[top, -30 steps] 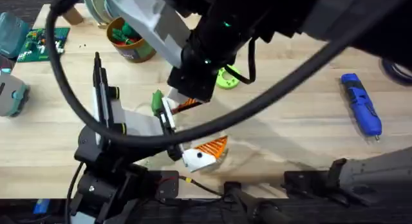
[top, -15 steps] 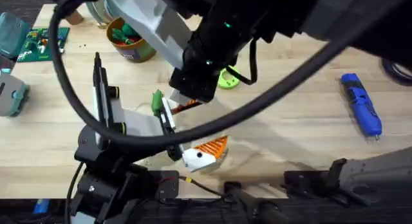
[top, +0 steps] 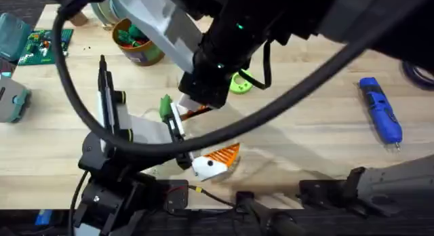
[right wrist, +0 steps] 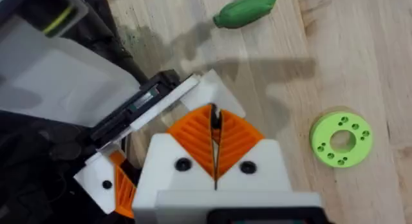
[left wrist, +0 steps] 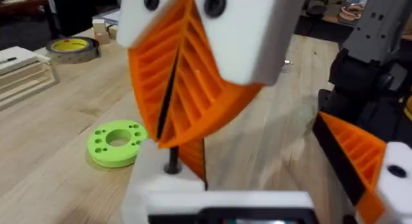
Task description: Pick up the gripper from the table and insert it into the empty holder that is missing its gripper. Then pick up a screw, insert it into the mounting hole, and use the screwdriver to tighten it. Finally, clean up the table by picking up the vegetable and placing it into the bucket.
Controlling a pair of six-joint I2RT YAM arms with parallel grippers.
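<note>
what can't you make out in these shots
bucket contents: overhead, the right arm covers much of it.
what the shut right pincer pinches: right wrist, a dark sliver, too small to name.
lime disc: overhead, half hidden under the right arm.
screwdriver tip: overhead, too small.

Around the lime-green disc (top: 240, 83) the worktop (top: 319, 121) is crowded: the right gripper (right wrist: 214, 141), its orange pads pressed together, hangs just beside it, with the left arm's white and orange finger base (top: 213, 161) nearby and the vegetable (top: 165, 106) beyond. Bare wood runs from the disc to the screwdriver (top: 380, 110). The bucket (top: 135, 41) stands well apart.
</note>
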